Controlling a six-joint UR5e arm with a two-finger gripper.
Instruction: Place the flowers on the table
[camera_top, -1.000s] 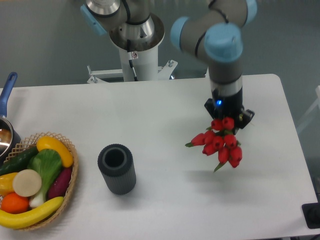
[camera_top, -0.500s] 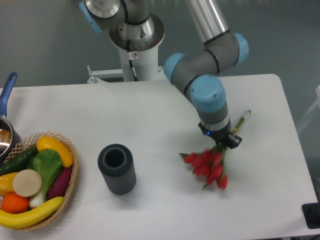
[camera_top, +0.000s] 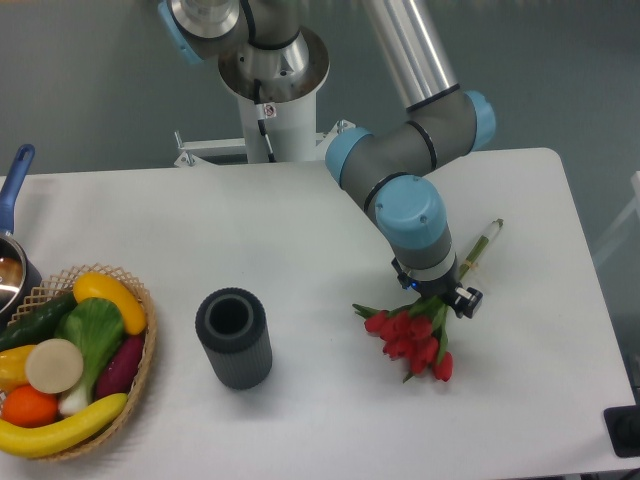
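Note:
The flowers (camera_top: 412, 340), a bunch of red tulips with green leaves, lie low over the white table (camera_top: 300, 230) at its right half, heads pointing toward the front. Their stems (camera_top: 480, 245) stick out to the back right. My gripper (camera_top: 445, 298) is opening around the flowers at the stems, just behind the heads, tilted low over the tabletop. I cannot tell whether the heads touch the table.
A dark grey ribbed cylinder vase (camera_top: 233, 338) stands upright left of the flowers. A wicker basket (camera_top: 135, 370) with fruit and vegetables sits at the front left. A pot with a blue handle (camera_top: 14, 180) is at the left edge.
My gripper has come down and tilted over with the flowers, moving them left and forward from hanging in the air to lying low over the table.

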